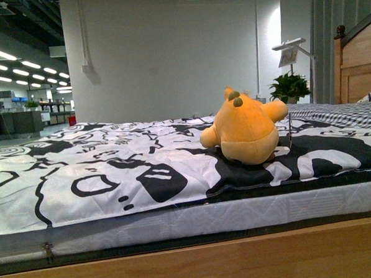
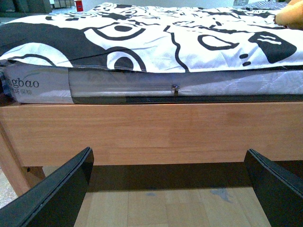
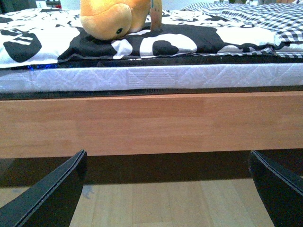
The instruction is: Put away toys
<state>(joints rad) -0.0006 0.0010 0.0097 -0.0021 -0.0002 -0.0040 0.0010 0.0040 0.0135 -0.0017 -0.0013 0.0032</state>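
Observation:
The orange-yellow plush toy [image 1: 246, 129] sits on the black-and-white bed cover [image 1: 112, 168], right of centre and close to the near edge. It also shows in the right wrist view [image 3: 113, 18], and a sliver of it shows in the left wrist view [image 2: 289, 14]. Neither arm shows in the front view. My left gripper [image 2: 168, 189] is open and empty, low in front of the wooden bed rail [image 2: 151, 132], above the floor. My right gripper [image 3: 168, 189] is open and empty, also low before the rail [image 3: 151, 123].
The mattress side [image 1: 196, 216] and wooden bed frame [image 1: 241, 257] stand between the grippers and the toy. A wooden headboard [image 1: 358, 58] rises at the right. A potted plant [image 1: 288, 87] and a sign stand behind the bed. A checked pillow area [image 3: 251, 14] lies right of the toy.

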